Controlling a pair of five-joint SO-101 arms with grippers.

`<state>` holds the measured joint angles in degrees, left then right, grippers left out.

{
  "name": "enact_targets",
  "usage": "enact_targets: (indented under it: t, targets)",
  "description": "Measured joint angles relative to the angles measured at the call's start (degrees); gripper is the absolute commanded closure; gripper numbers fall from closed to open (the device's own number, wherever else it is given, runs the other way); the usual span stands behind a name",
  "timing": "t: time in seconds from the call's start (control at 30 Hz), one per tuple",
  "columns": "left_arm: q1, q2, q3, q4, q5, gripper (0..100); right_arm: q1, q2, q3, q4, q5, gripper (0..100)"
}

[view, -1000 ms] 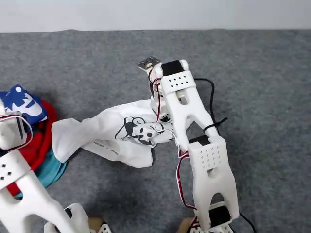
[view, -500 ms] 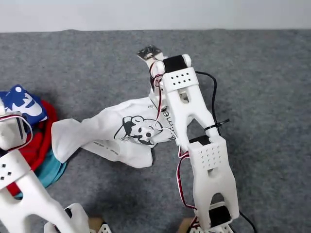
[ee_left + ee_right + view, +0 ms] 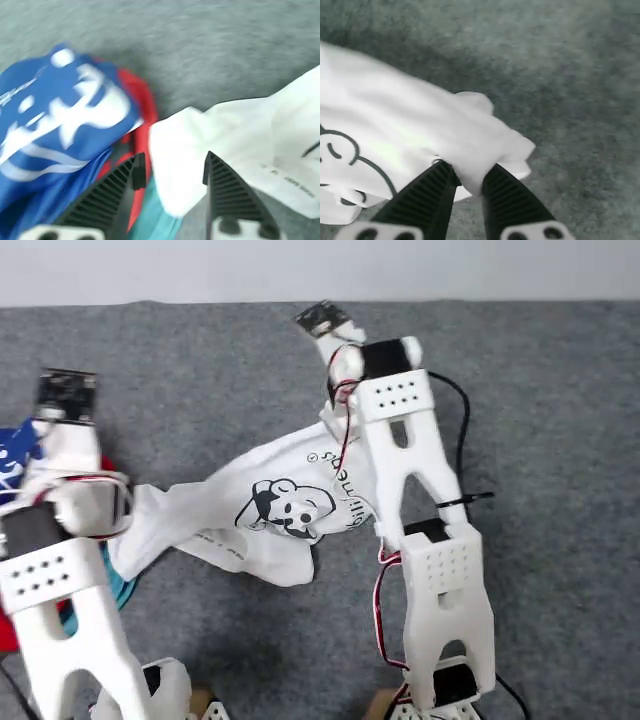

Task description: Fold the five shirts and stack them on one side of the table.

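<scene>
One white shirt [image 3: 270, 510] is clenched by right tool [image 3: 467, 172]; opposite hem should be taken squarely by released left tool [image 3: 172, 167].

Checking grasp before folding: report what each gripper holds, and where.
Right gripper: white shirt, pinched at a bunched edge. Left gripper: open, holding nothing.

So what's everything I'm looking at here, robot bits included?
white cotton shirt with cartoon print: one, white, crumpled mid-table
blue shirt with white print: one, blue, top of the pile by the left arm
red shirt: one, red, under the blue one
teal shirt: one, teal, peeking out of that pile
grey felt-like table cover: one, grey, under everything
left gripper: one, black fingers, open over the white shirt's sleeve end
right gripper: one, black fingers, shut on the white shirt
</scene>
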<state>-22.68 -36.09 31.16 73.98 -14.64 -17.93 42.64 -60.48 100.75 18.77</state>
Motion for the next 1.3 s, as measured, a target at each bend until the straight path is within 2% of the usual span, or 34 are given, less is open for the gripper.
enact_targets:
  t: [0.13, 0.27, 0.4, 0.53, 0.73, 0.97, 1.17, 1.3]
  targets:
    - [3.69, 0.35, 3.52, -3.78, 0.0, 80, 2.11, -4.4, 2.99, 0.18, 2.55, 98.8]
    - [7.3, 5.8, 3.6, -4.31, 0.0, 80, 3.78, -10.46, 13.27, 0.18, 3.16, 98.8]
    - [10.46, 14.51, 3.6, -4.31, -3.87, 78, 4.92, -13.89, 21.01, 0.18, 3.16, 98.8]
    - [13.63, 23.03, 0.79, -2.11, -7.21, 76, 5.01, -13.98, 21.63, -0.79, 3.16, 98.8]
    - [10.99, 32.09, -5.8, 4.13, -16.79, 76, 6.07, -12.13, 21.63, -4.13, 3.34, 98.8]
    - [0.97, 33.93, -7.65, 8.88, -28.13, 76, 7.56, -11.08, 21.63, -4.75, 3.34, 98.8]
    - [0.35, 36.31, -4.22, 8.35, -29.8, 76, 7.56, -11.08, 21.63, -4.75, 3.34, 98.8]
    - [0.53, 39.82, -2.29, 3.6, -29.98, 76, 7.56, -11.08, 21.63, -4.75, 3.34, 98.8]
